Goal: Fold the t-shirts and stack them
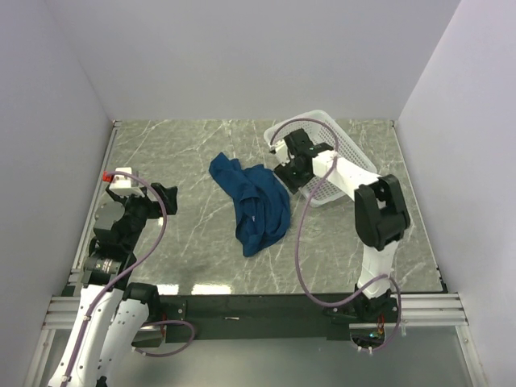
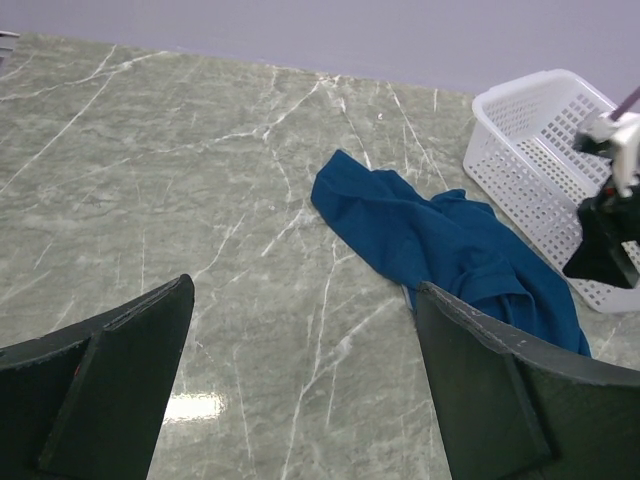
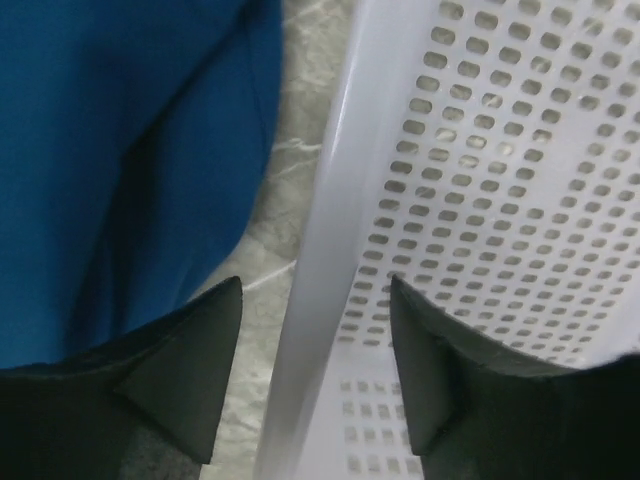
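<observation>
The white plastic mesh basket (image 1: pixel 343 141) sits on the grey-green marbled table (image 1: pixel 185 153) toward the far right; the dark blue cotton t-shirt (image 1: pixel 258 205) lies outside it, crumpled on the table near the middle, just beside the basket's left wall. The right fingers (image 3: pixel 170 390) stand apart on either side of the basket's rim, a gap showing on each side; one finger hangs over the shirt's edge. The left fingers (image 2: pixel 110 380) are spread wide and hold nothing, near the table's left edge. Bare marble lies between them and the shirt; the shirt sits well back from the table's near edge.
</observation>
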Robot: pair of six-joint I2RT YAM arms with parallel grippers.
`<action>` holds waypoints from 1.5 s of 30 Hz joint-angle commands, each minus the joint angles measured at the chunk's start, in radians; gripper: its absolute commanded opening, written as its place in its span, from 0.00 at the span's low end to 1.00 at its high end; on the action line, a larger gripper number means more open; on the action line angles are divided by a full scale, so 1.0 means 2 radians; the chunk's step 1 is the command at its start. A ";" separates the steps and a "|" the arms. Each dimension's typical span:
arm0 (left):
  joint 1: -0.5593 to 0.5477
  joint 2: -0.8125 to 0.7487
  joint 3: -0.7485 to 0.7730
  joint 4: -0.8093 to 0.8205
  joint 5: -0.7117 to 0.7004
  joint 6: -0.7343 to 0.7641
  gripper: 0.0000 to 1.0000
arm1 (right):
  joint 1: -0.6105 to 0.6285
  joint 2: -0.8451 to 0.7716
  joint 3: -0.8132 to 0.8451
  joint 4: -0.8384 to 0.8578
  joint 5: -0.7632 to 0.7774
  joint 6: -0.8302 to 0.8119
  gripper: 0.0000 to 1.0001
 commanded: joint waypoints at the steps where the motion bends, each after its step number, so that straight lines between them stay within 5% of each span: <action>1: -0.002 -0.003 0.007 0.017 0.007 0.005 0.98 | 0.003 0.021 0.044 -0.009 0.039 0.023 0.58; 4: -0.002 -0.003 0.007 0.018 0.009 0.005 0.98 | -0.005 0.025 0.045 0.003 0.070 0.043 0.05; 5: -0.002 -0.003 0.007 0.017 0.009 0.005 0.98 | -0.010 0.011 0.043 0.006 0.075 0.049 0.00; 12: -0.003 -0.006 0.007 0.019 0.009 0.004 0.98 | -0.074 -0.039 0.036 0.038 0.108 0.126 0.00; 17: -0.003 -0.003 0.007 0.017 0.012 0.004 0.98 | -0.101 -0.013 0.054 0.059 0.267 0.200 0.00; 32: -0.003 0.000 0.007 0.018 0.015 0.004 0.98 | -0.165 0.063 0.136 0.034 0.233 0.143 0.01; 35: -0.003 -0.002 0.006 0.019 0.016 0.003 0.98 | -0.166 0.075 0.144 0.034 0.242 0.106 0.14; 37: -0.003 0.000 0.005 0.022 0.022 0.003 0.98 | -0.165 0.080 0.161 0.029 0.263 0.080 0.39; 38: -0.003 0.000 0.003 0.026 0.041 0.003 0.98 | -0.165 0.073 0.161 0.028 0.275 0.073 0.61; 40: -0.003 0.006 -0.001 0.044 0.078 0.001 0.99 | -0.163 0.042 0.137 0.059 0.273 0.040 0.82; 45: -0.009 0.096 0.003 0.069 0.218 -0.036 1.00 | -0.156 -0.115 0.053 0.063 0.096 -0.034 0.89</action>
